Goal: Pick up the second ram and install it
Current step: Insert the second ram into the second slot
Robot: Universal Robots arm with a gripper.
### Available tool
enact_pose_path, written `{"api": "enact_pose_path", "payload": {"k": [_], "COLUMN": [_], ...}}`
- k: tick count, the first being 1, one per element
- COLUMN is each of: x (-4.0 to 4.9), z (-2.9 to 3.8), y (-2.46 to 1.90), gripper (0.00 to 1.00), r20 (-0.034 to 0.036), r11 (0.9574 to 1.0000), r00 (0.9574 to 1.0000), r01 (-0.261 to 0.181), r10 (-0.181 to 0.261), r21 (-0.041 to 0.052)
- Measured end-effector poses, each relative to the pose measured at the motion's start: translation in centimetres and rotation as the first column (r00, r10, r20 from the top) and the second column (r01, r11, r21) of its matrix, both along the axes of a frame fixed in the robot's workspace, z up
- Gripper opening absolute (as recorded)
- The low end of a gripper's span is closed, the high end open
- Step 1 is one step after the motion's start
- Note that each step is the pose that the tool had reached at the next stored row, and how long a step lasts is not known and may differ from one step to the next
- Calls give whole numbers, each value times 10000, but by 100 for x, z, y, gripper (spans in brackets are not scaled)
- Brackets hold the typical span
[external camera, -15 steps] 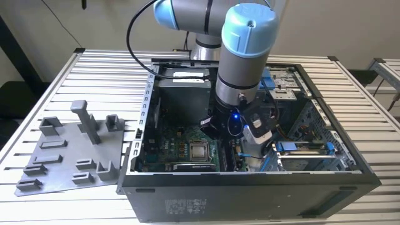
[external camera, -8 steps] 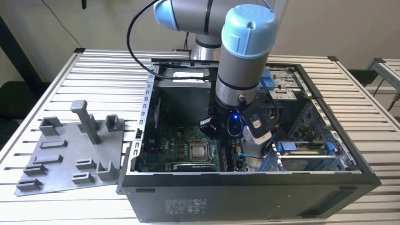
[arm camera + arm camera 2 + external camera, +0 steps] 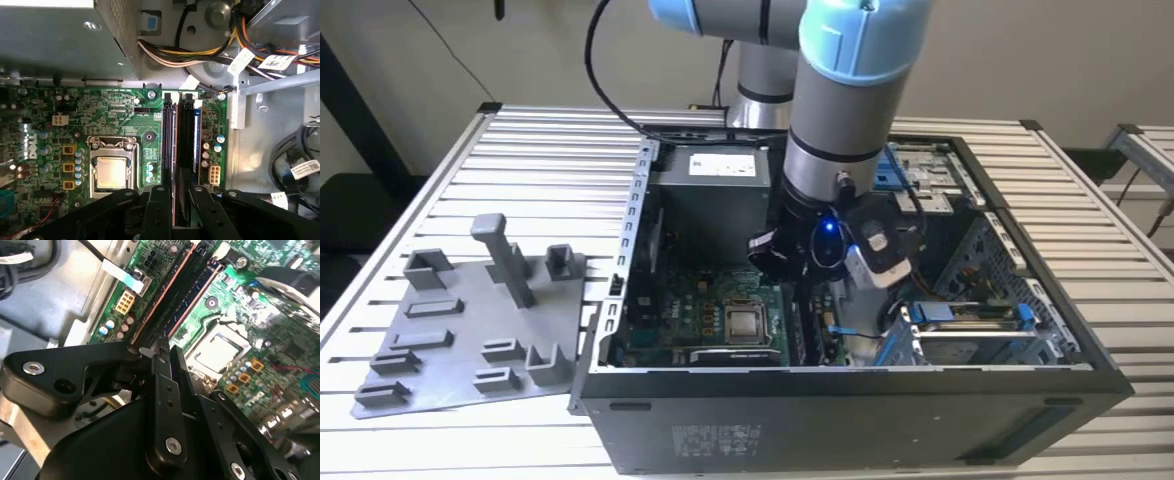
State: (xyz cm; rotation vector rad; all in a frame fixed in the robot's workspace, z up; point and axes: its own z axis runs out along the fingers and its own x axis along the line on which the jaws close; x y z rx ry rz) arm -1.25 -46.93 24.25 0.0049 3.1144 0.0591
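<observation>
While my fingers press together on it, the second ram [image 3: 183,150] stands on edge along the memory slots [image 3: 172,150] of the motherboard [image 3: 115,115], seen in the first wrist view as a thin dark strip. My gripper [image 3: 181,195] pinches it near the middle. A processor socket [image 3: 111,172] lies beside the slots. All this sits inside the open computer case [image 3: 854,420]. On the exterior view's left, a grey holder tray [image 3: 454,350] lies on the table just beside the case.
</observation>
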Motion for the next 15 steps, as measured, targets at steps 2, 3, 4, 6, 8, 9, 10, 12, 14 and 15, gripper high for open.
{"api": "enact_pose_path", "payload": {"k": [2,3,4,6,8,9,10,12,14,15], "x": [1,1,0,0,0,0,0,0,0,0], "z": [40,40,40,40,41,41,41,41,41,41], "y": [1,0,0,0,0,0,0,0,0,0], "gripper": [22,22,22,13,11,11,11,11,11,11], "r20": [-15,-27,-41,-66,-93,-105,-118,-143,-169,-181], "r11": [10000,10000,10000,10000,10000,10000,10000,10000,10000,10000], "r00": [10000,10000,10000,10000,10000,9999,9999,9999,9999,9998], "r01": [-2,-1,0,0,0,0,0,0,0,-1], "r10": [2,1,0,0,0,0,0,0,0,1], "r21": [4,4,4,3,1,2,0,1,2,1]}}
